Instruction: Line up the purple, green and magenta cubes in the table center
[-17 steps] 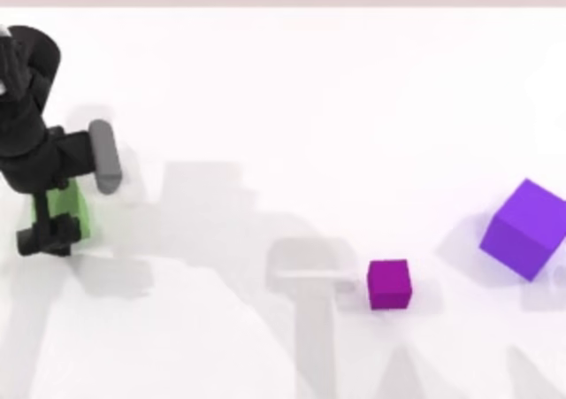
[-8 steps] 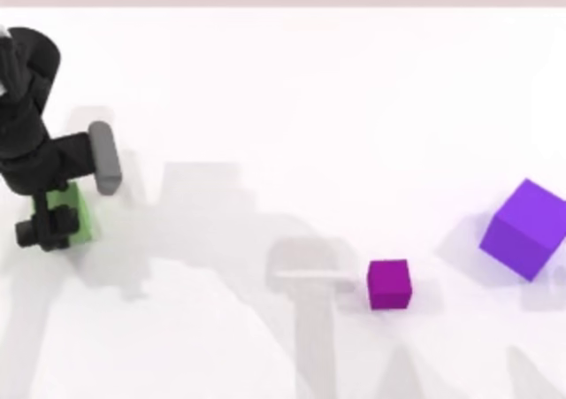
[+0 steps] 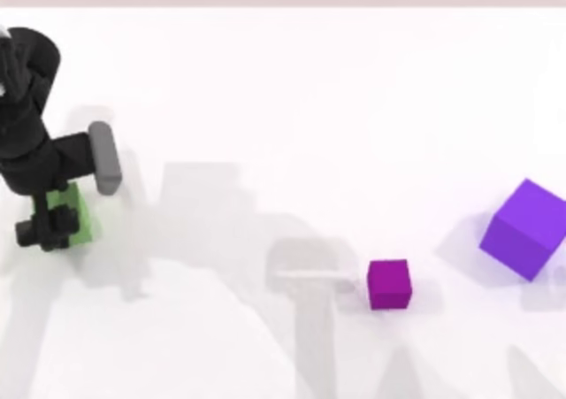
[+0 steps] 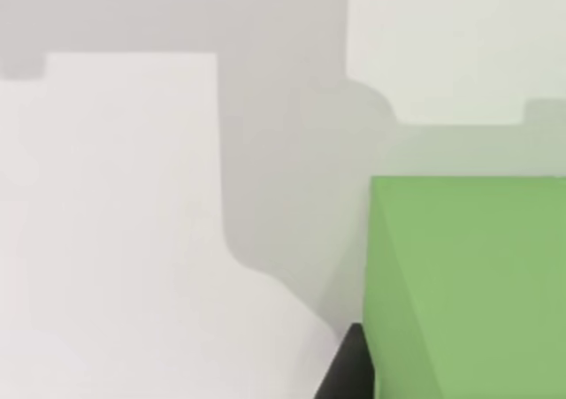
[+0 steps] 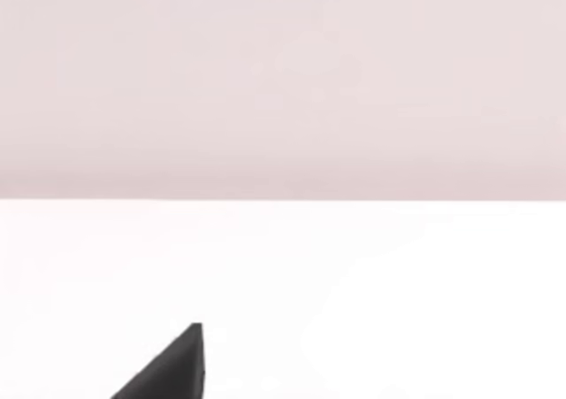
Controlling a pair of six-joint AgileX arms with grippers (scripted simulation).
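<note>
A: Where's the left gripper?

B: Far left of the top view, about mid-height, sitting right over the green cube. The left wrist view shows the green cube filling the lower right of the frame with 1 dark fingertip against its side — so my read is it has the cube clamped, fingers closed to cube width. The second finger isn't visible, so that's a judgement.

A: Lifted?

B: Can't tell from these views.

A: Other 2 cubes?

B: Magenta cube is lower center-right of the top view, standing square to the frame. Purple cube is at the far right edge, turned at an angle, well apart from the magenta. Both untouched by any gripper.

A: Why grab green with the left?

B: It's the only cube on that side — the natural reach. The table center holds no cube, so none of the 3 is lined up.

A: Right arm?

B: Not in the top view. The right wrist view only catches 1 dark tip over bare table, so I cannot tell how far its fingers are spread. Looks parked.
</note>
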